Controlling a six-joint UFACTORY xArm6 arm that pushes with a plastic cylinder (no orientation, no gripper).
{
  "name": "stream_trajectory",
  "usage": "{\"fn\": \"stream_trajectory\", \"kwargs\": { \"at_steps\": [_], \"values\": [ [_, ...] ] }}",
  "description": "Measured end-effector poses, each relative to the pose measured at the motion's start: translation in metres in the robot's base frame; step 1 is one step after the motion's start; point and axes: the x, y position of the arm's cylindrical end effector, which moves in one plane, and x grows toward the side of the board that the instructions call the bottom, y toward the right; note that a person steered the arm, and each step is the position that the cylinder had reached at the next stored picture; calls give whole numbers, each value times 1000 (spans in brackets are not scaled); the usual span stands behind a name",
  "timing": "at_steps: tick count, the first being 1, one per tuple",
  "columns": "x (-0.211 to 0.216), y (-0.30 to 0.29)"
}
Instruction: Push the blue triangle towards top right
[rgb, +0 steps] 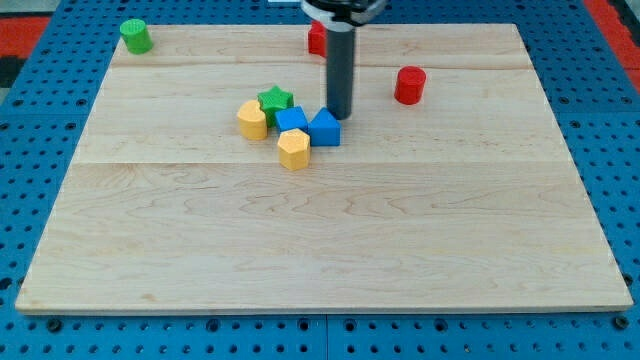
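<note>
The blue triangle (324, 128) lies near the board's upper middle, touching a blue cube-like block (291, 120) on its left. My tip (340, 115) stands just above and slightly right of the blue triangle, very close to or touching its upper right edge. A green star (275, 100) sits above-left of the blue blocks. A yellow heart-like block (252, 120) lies to their left. A yellow hexagon (294, 149) sits just below the blue blocks.
A red cylinder (410, 85) stands to the right of my rod. Another red block (316, 38) is partly hidden behind the rod at the view's top. A green cylinder (136, 36) stands at the top left corner of the wooden board (320, 230).
</note>
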Motion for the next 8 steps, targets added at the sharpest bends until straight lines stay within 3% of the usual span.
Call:
{"fn": "stream_trajectory", "kwargs": {
  "at_steps": [3,8],
  "values": [
    [74,6],
    [54,-35]
  ]
}}
